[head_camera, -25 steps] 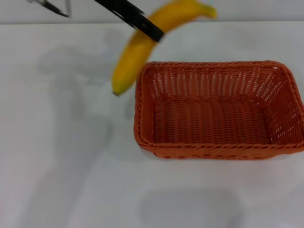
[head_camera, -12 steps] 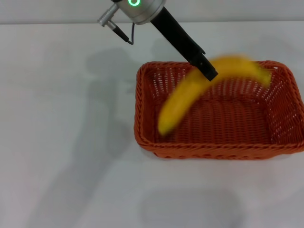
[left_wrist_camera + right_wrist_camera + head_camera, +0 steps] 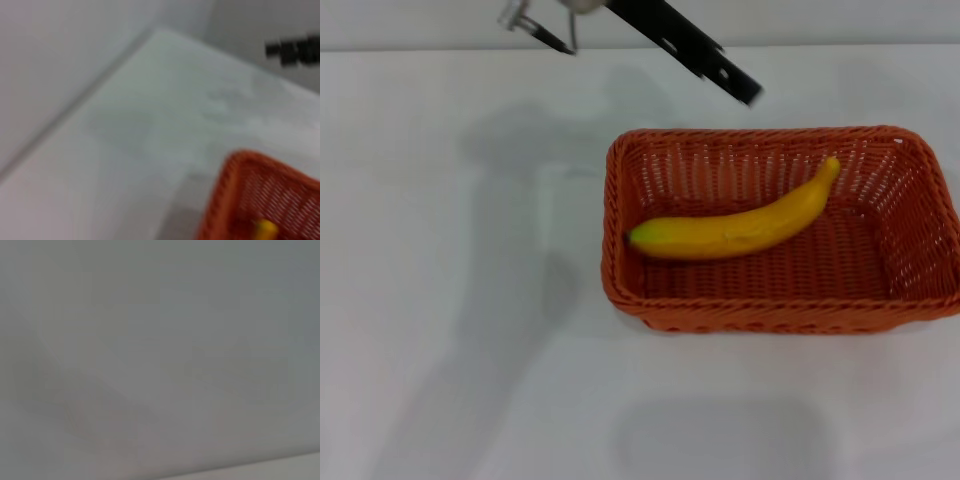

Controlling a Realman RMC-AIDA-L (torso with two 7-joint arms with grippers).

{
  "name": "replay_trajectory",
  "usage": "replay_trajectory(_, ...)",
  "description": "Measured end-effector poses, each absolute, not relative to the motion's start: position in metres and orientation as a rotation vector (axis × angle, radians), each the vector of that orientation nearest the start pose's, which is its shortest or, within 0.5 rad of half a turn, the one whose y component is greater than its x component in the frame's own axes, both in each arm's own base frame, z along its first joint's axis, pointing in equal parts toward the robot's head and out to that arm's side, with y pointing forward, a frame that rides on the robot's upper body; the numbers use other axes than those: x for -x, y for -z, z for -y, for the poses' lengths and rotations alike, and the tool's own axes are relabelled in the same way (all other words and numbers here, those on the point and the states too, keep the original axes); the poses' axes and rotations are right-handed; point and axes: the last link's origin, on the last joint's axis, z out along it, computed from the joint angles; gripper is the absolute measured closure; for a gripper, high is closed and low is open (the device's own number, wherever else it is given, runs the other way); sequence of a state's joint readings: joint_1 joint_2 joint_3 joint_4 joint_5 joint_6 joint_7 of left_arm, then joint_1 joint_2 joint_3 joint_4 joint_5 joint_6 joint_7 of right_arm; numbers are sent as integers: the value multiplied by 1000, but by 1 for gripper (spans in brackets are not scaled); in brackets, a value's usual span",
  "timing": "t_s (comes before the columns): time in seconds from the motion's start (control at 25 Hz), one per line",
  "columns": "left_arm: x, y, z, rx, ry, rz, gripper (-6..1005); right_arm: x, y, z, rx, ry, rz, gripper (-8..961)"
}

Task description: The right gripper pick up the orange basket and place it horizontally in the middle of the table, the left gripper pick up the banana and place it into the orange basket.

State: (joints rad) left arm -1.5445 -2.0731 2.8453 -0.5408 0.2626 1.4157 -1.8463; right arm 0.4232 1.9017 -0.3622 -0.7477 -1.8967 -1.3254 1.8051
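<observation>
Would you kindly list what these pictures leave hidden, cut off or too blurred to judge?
- Left gripper: head view shows one black finger, the rest cut by the top edge; open or shut unclear.
- Right gripper: only its black tip shows, at the right edge of the left wrist view; the right wrist view shows only blank grey.
- Orange woven basket: right edge cuts its near right corner.
- Yellow curved banana: left wrist view, blurred, mostly cut off.

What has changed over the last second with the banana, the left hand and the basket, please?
The left hand carried the banana from beyond the orange basket's far left corner in over it and let go. The banana now lies free on the basket floor, greenish tip toward the left wall. The hand has pulled back up past the far rim. The basket has stayed in place on the table.
</observation>
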Motion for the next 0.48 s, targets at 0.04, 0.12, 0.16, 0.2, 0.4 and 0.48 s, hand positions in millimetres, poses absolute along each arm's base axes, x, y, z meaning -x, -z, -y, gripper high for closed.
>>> replay_trajectory(0.04, 55, 13, -459, 2862, 80, 661, 138, -355, -163, -347, 1885, -800, -1091, 162)
replay_trajectory(0.12, 73, -2, -463, 2799, 227, 669, 107, -355, -162, -345, 1875, -824, -1058, 162)
replay_trajectory(0.16, 86, -10, -463, 2762, 316, 673, 108, -355, -161, -344, 1869, -837, -1044, 162)
replay_trajectory(0.2, 96, -18, -463, 2727, 404, 672, 109, -356, -160, -344, 1859, -861, -1025, 162)
replay_trajectory(0.4, 148, -61, -437, 2554, 828, 615, 111, -355, -153, -342, 1838, -918, -913, 163)
replay_trajectory(0.48, 175, -75, -420, 2463, 944, 577, 111, -354, -146, -339, 1822, -937, -844, 163)
